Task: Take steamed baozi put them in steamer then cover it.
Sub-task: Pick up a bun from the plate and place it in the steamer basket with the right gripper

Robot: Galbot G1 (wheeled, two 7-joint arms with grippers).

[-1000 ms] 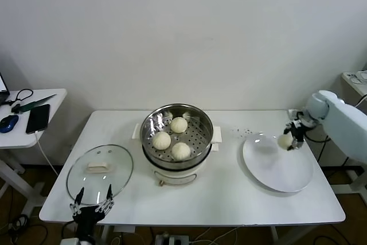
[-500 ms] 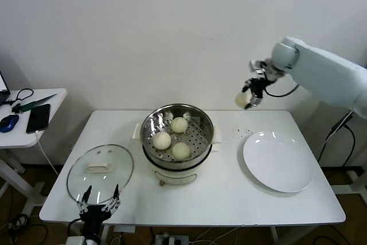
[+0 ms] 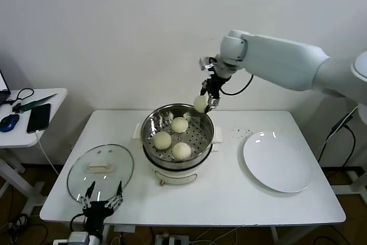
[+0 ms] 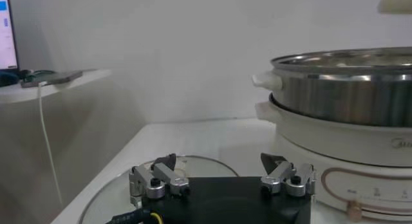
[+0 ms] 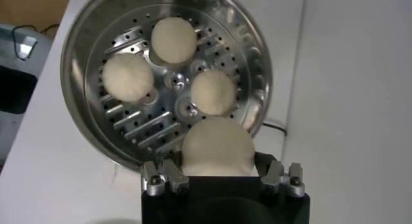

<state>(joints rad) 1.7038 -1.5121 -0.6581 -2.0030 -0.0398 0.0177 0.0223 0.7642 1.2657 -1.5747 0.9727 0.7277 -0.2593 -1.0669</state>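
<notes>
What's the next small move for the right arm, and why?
Probably ease the right gripper a little farther over the steamer, then lower before releasing. It holds the fourth baozi above the back rim, and three baozi already sit on the perforated floor, leaving free space near that rim. The left gripper waits open by the cover.

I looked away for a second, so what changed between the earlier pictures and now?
The right gripper carried the fourth baozi up off the white plate and across toward the robot's left; it now hangs above the steamer rim. Unchanged: three buns in the basket, the cover on the table, the left gripper open near it.
</notes>
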